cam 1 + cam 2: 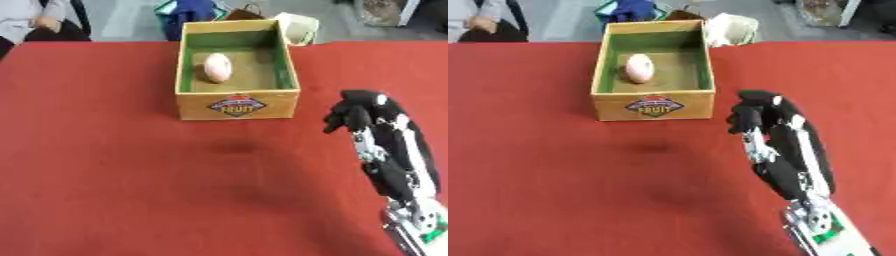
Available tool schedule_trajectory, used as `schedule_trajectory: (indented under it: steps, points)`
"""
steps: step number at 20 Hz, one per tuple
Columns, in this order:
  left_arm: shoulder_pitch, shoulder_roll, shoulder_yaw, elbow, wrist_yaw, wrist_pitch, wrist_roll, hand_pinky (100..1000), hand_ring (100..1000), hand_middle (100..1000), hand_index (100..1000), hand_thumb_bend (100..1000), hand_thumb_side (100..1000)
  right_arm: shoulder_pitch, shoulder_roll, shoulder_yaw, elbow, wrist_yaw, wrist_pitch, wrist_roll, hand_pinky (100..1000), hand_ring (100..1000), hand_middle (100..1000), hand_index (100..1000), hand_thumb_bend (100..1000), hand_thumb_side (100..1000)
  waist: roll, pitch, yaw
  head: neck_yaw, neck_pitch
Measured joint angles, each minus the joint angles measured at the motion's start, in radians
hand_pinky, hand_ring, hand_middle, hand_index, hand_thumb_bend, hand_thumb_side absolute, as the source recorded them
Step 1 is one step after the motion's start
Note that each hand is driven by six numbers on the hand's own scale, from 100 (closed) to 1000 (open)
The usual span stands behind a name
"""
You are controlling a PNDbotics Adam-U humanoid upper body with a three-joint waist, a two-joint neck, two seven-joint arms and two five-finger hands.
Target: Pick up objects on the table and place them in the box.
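Pink egg [217, 67] lies in box [237, 105], apart from right hand [360, 116].

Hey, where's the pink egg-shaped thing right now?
The pink egg-shaped object lies inside the box, toward its left wall, at the table's far middle; the right hand is beside the box's near right corner, holding nothing.

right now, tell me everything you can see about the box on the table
The box is an open-topped rectangular crate that looks like light wood, with yellowish outer walls, green-painted inner walls and a brownish floor. Its near wall carries a diamond-shaped label reading FRUIT. It sits upright on the red table, towards the far edge. A pale pink egg-shaped object lies on its floor, towards the left. The right hand is near its front right corner, not touching it.
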Motion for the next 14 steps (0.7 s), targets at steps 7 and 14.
schedule_trajectory:
  steps: [7,14]
  points:
    - [-0.004,0.0,0.0,0.0,-0.004,-0.001,0.001,383,325,360,498,100,495,0.008,0.005,-0.01,0.0,-0.006,0.001,0.024,344,496,510,728,100,439,0.0,-0.002,0.003,0.005,0.0]
    - [-0.006,0.0,0.004,0.0,-0.004,0.002,0.008,382,324,359,497,100,494,0.023,0.027,-0.01,0.0,-0.029,0.038,0.031,368,492,500,724,100,430,-0.002,-0.002,0.011,0.005,0.008]
